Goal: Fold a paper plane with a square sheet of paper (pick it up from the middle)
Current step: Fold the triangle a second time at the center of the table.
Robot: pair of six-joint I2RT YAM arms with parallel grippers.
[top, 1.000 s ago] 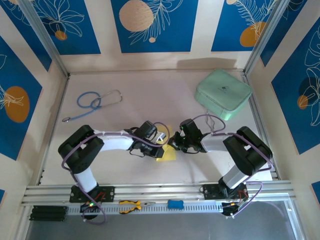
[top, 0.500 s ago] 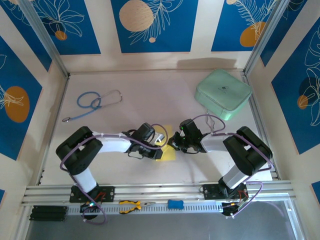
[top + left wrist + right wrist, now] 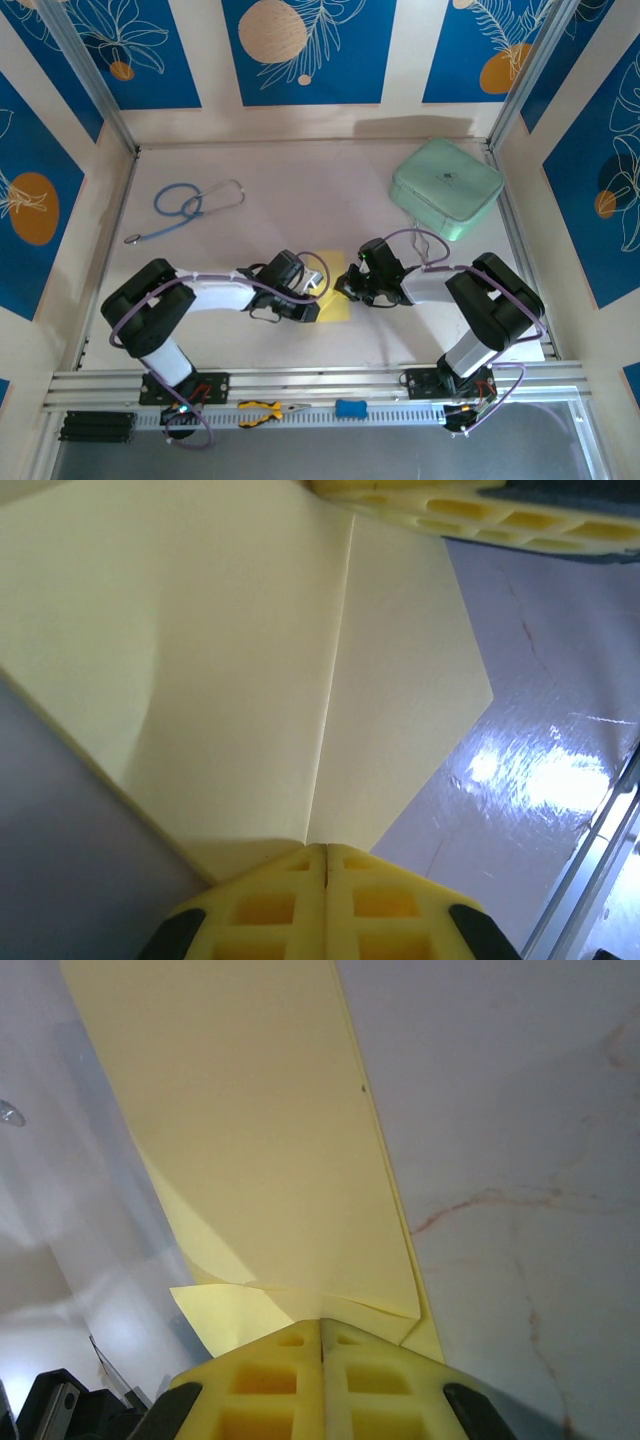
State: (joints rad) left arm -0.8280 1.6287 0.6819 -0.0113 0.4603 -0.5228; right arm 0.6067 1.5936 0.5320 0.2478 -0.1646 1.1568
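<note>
The pale-yellow sheet of paper, folded with a centre crease, lies low over the table between both grippers. My left gripper is shut at its left side; in the left wrist view the crease of the paper runs straight into the closed left gripper. My right gripper is shut at the paper's right edge. In the right wrist view the folded layers of the paper end at the closed right gripper. The right arm's yellow fingers show at the top of the left wrist view.
A mint-green case sits at the back right. A blue stethoscope lies at the back left. Yellow-handled pliers and a small blue object rest on the front rail.
The left arm has drawn its gripper a little left and nearer. More of the yellow paper now shows between the grippers. The right arm has barely moved.
</note>
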